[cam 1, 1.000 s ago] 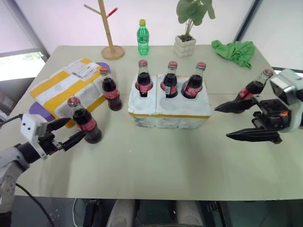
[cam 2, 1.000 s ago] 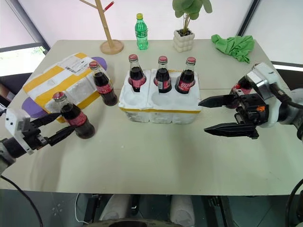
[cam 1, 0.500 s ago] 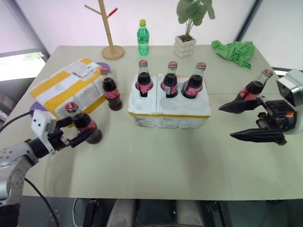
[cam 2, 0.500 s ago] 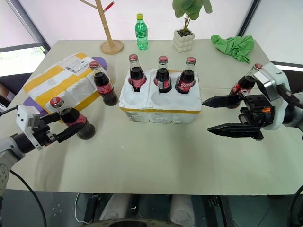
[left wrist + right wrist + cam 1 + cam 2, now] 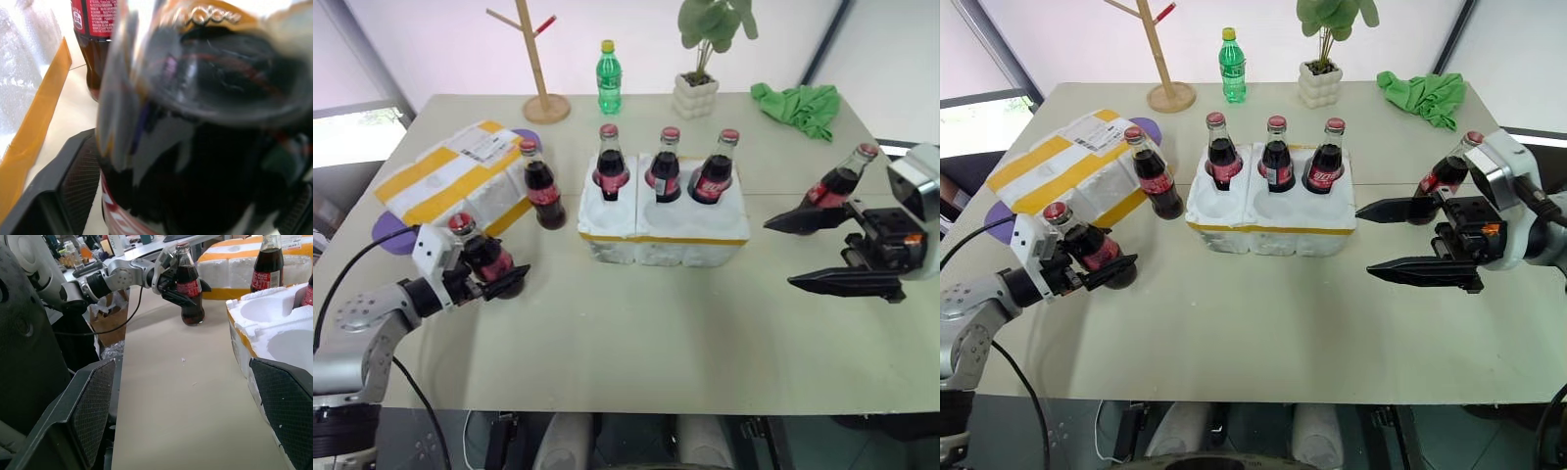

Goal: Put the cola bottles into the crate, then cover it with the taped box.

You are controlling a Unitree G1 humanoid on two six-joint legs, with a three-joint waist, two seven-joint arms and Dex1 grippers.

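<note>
My left gripper [image 5: 497, 279] is at the near-left cola bottle [image 5: 481, 257], fingers either side of its lower body. From the left wrist view the bottle sits right between the pads [image 5: 80, 181], but I can't tell if they're actually pinching it or just close around it. Bottle stands on the table [image 5: 636, 333], leaning a bit, just in front of the taped box [image 5: 450, 181].

My right gripper [image 5: 818, 253] hangs over the right side of the table, jaws spread wide, nothing between them. It points toward the crate [image 5: 664, 227], well apart from it.

Crate is mid-table w/ three bottles in the back wells: left [image 5: 610, 162], middle [image 5: 666, 164], right [image 5: 713, 168]. Front wells are bare; two show in the right wrist view [image 5: 266, 313].

Another bottle [image 5: 541, 184] stands between the box and the crate, just beside the box's corner. Sixth bottle [image 5: 839, 178] is upright, behind my right gripper near the table's right edge.
</note>
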